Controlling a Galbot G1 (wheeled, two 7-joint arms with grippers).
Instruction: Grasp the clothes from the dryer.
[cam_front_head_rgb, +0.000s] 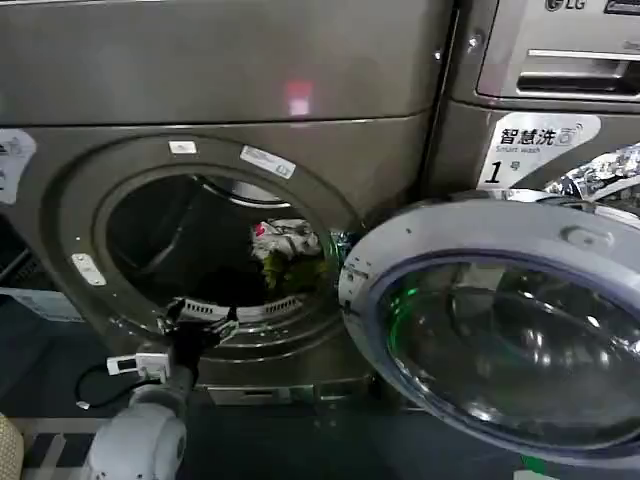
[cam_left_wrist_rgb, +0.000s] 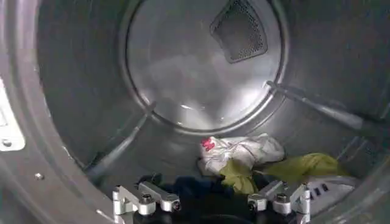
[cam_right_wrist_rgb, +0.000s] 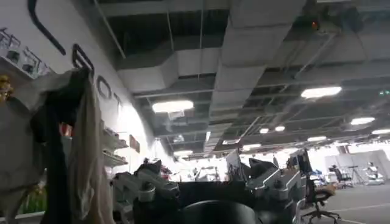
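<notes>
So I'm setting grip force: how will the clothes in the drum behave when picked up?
The clothes look crumpled and soft, so they will probably drape limply. The bundle is small, likely light. White and yellow-green pieces seem loosely piled, so one may slip free as the open left gripper lifts.

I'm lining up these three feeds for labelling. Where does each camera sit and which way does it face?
Head: high, facing the dryer; left arm below.
Left wrist: at the drum mouth, facing the clothes; left gripper open.
Right wrist: aimed at the ceiling; right gripper open.
Shared: head and left wrist both see the clothes.
</notes>
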